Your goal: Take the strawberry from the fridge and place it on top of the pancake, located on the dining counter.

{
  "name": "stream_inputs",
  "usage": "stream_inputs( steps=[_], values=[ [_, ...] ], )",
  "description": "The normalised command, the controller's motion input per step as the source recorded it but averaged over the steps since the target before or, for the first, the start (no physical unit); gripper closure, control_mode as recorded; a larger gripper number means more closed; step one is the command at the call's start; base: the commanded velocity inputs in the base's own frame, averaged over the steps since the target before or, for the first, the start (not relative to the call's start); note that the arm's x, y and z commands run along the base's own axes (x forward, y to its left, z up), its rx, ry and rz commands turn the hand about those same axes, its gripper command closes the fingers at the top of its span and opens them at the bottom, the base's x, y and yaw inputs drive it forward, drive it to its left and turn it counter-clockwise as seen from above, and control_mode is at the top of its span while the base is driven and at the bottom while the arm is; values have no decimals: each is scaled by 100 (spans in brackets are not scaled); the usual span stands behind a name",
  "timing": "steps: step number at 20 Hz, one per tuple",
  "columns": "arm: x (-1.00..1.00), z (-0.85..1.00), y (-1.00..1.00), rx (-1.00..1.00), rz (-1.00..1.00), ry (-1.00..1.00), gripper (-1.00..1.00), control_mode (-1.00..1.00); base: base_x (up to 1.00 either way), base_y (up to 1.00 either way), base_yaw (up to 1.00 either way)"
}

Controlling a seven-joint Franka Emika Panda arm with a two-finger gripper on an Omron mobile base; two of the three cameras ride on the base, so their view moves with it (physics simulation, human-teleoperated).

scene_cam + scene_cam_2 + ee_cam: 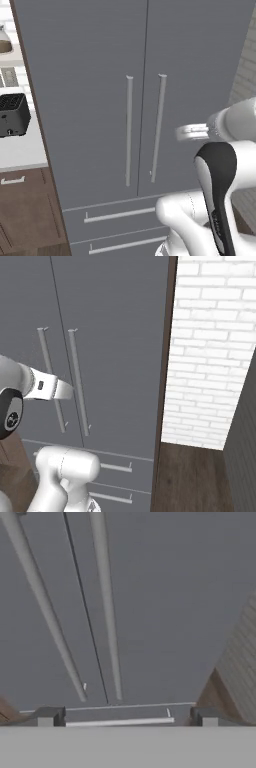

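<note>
Spread wide apart with nothing between them, the two fingertips of the pincer (127, 716) point at the closed fridge (100, 60), whose two vertical handles (129, 131) stand ahead and a little to its left, apparently short of contact. Beyond the pincer's right lie the fridge's brown side edge, a white brick wall (210, 346) and open wooden floor (192, 478); a black toaster (13, 115) sits far left. No writing is legible.
</note>
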Motion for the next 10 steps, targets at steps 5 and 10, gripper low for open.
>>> stream_inputs(
  steps=[5, 10],
  values=[
    [-7, 2, 3, 0, 0, -3, -100, 100, -18, 43, 0],
    [0, 0, 0, 0, 0, 0, -100, 100, -12, 54, 0]
  ],
)
